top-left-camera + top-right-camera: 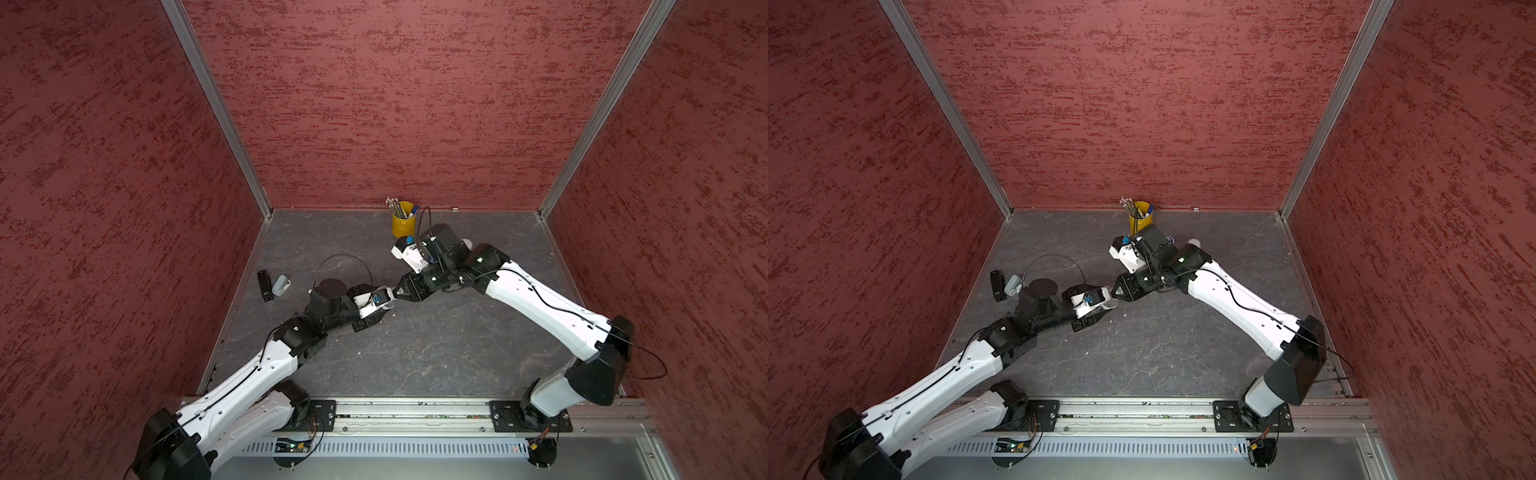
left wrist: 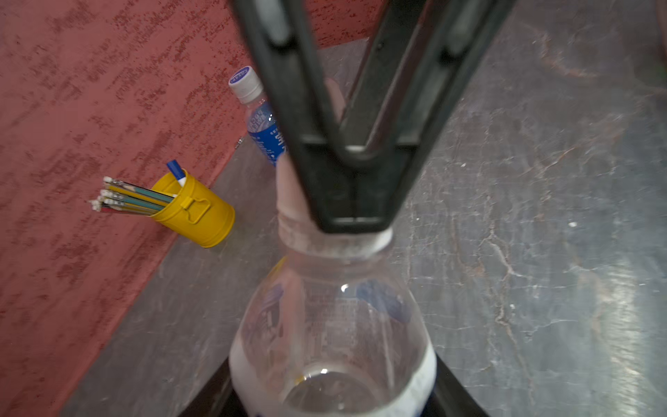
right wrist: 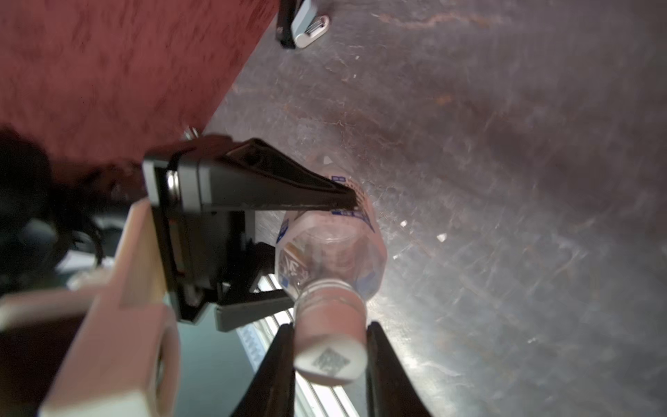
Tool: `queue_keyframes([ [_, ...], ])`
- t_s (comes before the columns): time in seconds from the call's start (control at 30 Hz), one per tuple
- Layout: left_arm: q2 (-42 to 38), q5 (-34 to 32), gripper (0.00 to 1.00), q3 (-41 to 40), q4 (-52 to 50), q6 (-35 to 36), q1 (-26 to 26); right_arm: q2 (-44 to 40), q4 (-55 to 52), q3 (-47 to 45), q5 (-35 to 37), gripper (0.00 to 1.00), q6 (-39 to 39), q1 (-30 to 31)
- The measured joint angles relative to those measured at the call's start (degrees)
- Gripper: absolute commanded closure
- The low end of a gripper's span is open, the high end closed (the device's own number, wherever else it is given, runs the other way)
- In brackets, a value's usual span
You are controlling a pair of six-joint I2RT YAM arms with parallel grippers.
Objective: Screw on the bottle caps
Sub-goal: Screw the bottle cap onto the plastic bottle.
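Plainly, both top views show my two arms meeting nose to nose near the middle of the grey, marble-veined table (image 1: 436, 345), and the wrist cameras supply the rest. From my right wrist I see my left gripper (image 3: 321, 252) clamped on the body of the white-labelled bottle (image 3: 332, 252), thin clear plastic with a faceted shoulder. My right gripper (image 3: 330, 346) has its black fingers (image 3: 285, 361) pressed to both sides of the small white cap (image 3: 330, 357), a ribbed cylinder sitting on the neck with a dark square mark on its flat top. My left wrist alone shows the blue-labelled bottle (image 2: 265, 137) standing upright by the wall at twelve o'clock with its blue-and-white cap (image 2: 243, 81) on. Near it is the glossy yellow pencil cup (image 2: 202, 213).
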Motion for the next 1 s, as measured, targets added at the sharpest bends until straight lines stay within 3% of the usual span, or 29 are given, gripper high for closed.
queue_keyframes([
  [0.17, 0.2, -12.8, 0.52, -1.9, 4.7, 4.8, -4.7, -3.4, 10.8, -7.8, 4.2, 1.00, 36.3, 1.6],
  [0.27, 0.6, -18.0, 0.52, -2.3, 6.3, 7.1, -5.4, -2.4, 13.0, -7.7, 7.6, 1.00, 49.4, 2.6],
  [0.33, 0.9, -19.5, 0.52, -2.3, 7.0, 8.0, -5.6, -2.3, 13.6, -7.5, 9.6, 0.96, 53.9, 3.0],
  [0.47, 1.1, -16.7, 0.54, -1.6, 7.0, 7.3, -3.8, -3.5, 13.7, -7.5, 14.0, 0.68, 53.0, 3.7],
  [0.57, 1.0, -10.3, 0.54, 0.6, 6.3, 5.7, -0.4, -5.8, 16.0, -7.5, 15.6, 0.54, 41.0, 3.4],
  [0.7, 0.5, -0.2, 0.54, 1.9, 1.5, 4.0, 5.4, -12.4, 24.9, -11.7, 15.5, 0.41, 15.9, -0.3],
  [0.83, 2.3, 10.2, 0.55, 4.6, -4.4, 3.7, 10.2, -15.4, 25.9, -13.5, 6.3, 0.39, -15.5, -2.5],
  [1.0, 4.4, 21.5, 0.54, 9.1, -10.5, 4.3, 13.3, -10.0, 13.3, -6.8, -3.9, 0.39, -51.0, -2.4],
])
